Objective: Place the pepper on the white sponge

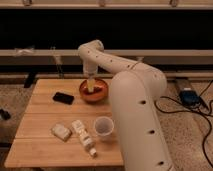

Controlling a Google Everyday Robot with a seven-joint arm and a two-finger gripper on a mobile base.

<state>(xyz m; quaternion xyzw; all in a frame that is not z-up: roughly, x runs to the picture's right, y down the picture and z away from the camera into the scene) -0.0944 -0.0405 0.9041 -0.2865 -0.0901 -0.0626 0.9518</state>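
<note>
The white sponge (60, 131) lies flat near the front left of the wooden table (40, 117). My gripper (91, 86) points straight down into the round orange-brown bowl (94, 91) at the back middle of the table, far from the sponge. A pale yellow object, likely the pepper, is visible inside the bowl, just below the gripper.
A flat black rectangle (63, 97) lies left of the bowl. A white labelled bottle (83, 133) lies on its side right of the sponge. A pale cup (103, 126) stands beside it. My arm (135, 105) covers the table's right side. Cables (192, 107) lie on the floor at right.
</note>
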